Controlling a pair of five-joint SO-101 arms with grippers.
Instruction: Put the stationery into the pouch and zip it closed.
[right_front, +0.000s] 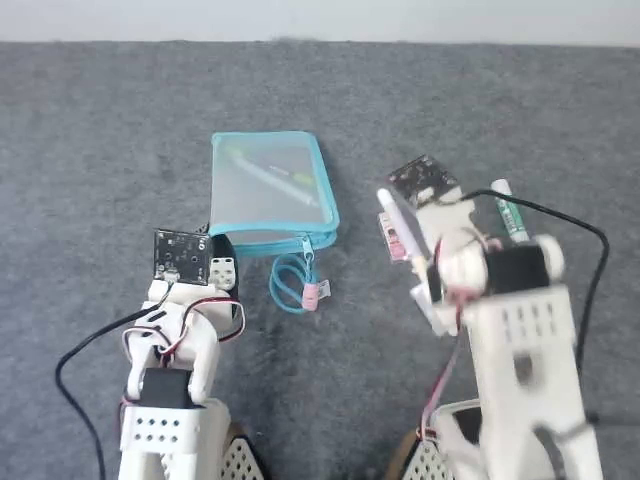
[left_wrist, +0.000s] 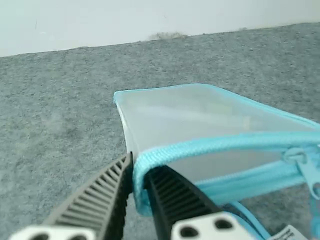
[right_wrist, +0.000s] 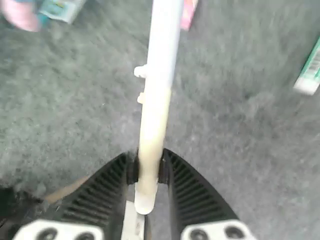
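Note:
The translucent pouch (right_front: 268, 190) with teal trim has its near edge held up off the grey mat, and a pen-like item (right_front: 278, 177) shows through its wall. My left gripper (right_front: 218, 252) is at the pouch's near left corner. In the left wrist view it (left_wrist: 139, 186) is shut on the teal zipper edge of the pouch (left_wrist: 200, 117). To the right of the pouch, my right gripper (right_front: 418, 262) holds a white pen (right_front: 398, 222). The right wrist view shows the gripper (right_wrist: 148, 170) shut on the pen (right_wrist: 156, 95), which sticks out past the fingertips.
A green marker (right_front: 509, 210) (right_wrist: 311, 72) lies on the mat right of the right arm. A small pink flat item (right_front: 393, 243) (right_wrist: 189, 12) lies under the pen. The zipper's teal loop (right_front: 290, 278) and pink charm (right_front: 312, 292) trail from the pouch's near edge.

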